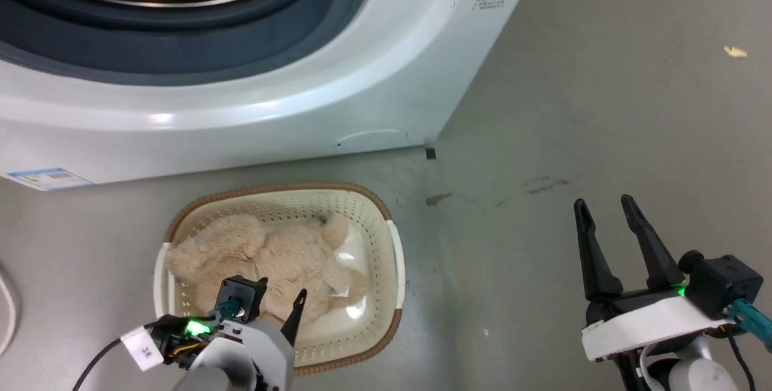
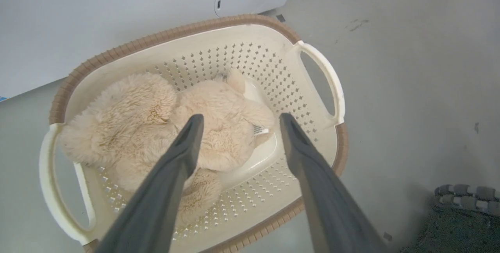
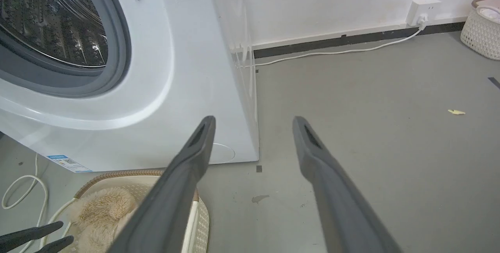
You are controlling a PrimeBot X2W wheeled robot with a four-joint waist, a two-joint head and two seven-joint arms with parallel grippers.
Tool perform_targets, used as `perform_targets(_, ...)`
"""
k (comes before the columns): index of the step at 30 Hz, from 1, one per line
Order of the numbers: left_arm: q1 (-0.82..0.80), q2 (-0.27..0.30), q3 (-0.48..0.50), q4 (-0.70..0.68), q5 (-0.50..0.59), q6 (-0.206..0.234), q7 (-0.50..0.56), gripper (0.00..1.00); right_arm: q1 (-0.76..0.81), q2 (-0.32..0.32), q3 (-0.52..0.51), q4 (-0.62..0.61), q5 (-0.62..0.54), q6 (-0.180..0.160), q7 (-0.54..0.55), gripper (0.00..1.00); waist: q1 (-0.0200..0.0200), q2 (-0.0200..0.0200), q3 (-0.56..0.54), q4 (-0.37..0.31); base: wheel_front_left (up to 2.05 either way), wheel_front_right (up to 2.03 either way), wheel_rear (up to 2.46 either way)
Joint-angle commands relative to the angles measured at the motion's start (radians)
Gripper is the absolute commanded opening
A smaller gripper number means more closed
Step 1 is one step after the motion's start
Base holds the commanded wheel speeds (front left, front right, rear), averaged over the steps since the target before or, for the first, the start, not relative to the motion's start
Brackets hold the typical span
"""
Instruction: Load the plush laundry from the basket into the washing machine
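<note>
Plush laundry (image 1: 271, 258) slumped inside the basket (image 1: 374, 210) on the floor, just before the washing machine (image 1: 362, 77). Over it, left end effector (image 2: 240, 117), fingers apart. Well aside, right end effector (image 1: 604, 200), likewise spread, above the floor.

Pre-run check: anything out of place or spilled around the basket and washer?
Mostly fine: bear sits inside the upright basket. One small yellowish scrap lies on the floor right of the washer, and dark smudges near its corner.
</note>
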State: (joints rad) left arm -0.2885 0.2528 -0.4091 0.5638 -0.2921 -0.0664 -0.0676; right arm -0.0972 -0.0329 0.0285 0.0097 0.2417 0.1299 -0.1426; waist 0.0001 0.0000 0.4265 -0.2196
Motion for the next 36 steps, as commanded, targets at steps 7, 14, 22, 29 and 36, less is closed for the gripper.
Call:
perform_targets(7, -0.099, 0.040, -0.079, 0.109, -0.050, -0.014, -0.001, 1.00, -0.032, -0.001, 0.015, -0.007, 0.032, 0.000, -0.022, 1.00, -0.0001, 0.0000, 0.080, -0.032, 0.00, 0.00, 0.00)
perform_targets(14, -0.194, 0.072, -0.129, 0.233, -0.080, -0.018, 0.007, 1.00, -0.051, -0.002, 0.025, -0.015, 0.055, 0.001, -0.037, 1.00, -0.0001, 0.0000, 0.150, -0.056, 0.00, 0.00, 0.00)
perform_targets(22, -0.310, 0.108, -0.142, 0.361, -0.156, -0.019, 0.030, 1.00, -0.069, -0.002, 0.042, -0.022, 0.087, 0.001, -0.054, 1.00, -0.0001, 0.0000, 0.236, -0.086, 0.00, 0.00, 0.00)
perform_targets(29, -0.408, 0.138, -0.209, 0.437, -0.176, -0.033, 0.054, 1.00, -0.086, -0.002, 0.064, -0.018, 0.112, 0.001, -0.068, 1.00, -0.0001, 0.0000, 0.309, -0.112, 0.00, 0.00, 0.00)
perform_targets(36, -0.496, 0.162, -0.291, 0.505, -0.201, -0.045, 0.107, 1.00, -0.105, -0.002, 0.075, -0.032, 0.132, 0.001, -0.083, 1.00, -0.0001, 0.0000, 0.378, -0.126, 0.00, 0.00, 0.00)
